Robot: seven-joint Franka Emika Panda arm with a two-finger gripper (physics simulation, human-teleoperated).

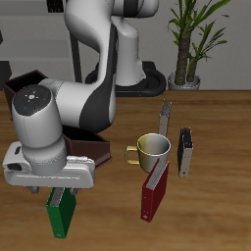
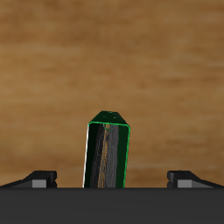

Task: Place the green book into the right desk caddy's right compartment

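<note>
- The pincer (image 1: 57,188) hangs directly over the green book (image 1: 61,212), its two fingers spread wide apart on either side and touching nothing; the wrist view shows both fingertips (image 2: 39,178) well clear of the book (image 2: 107,149).
- The green book stands upright on the table (image 1: 211,137), near its front edge, in front of the right desk caddy (image 1: 86,149).
- Judged as a thin, rigid hardcover: light, stiff, smooth-sided, so a firm pinch across the covers near the top edge should hold it, squarely, or it may swivel.
- Only part of the caddy shows behind the arm; its compartments are partly hidden.
- Counted outward from the green book: one green book, one red book (image 1: 154,189), one yellow mug (image 1: 151,149), two slim grey-black books (image 1: 166,118) (image 1: 185,154), one caddy.
</note>
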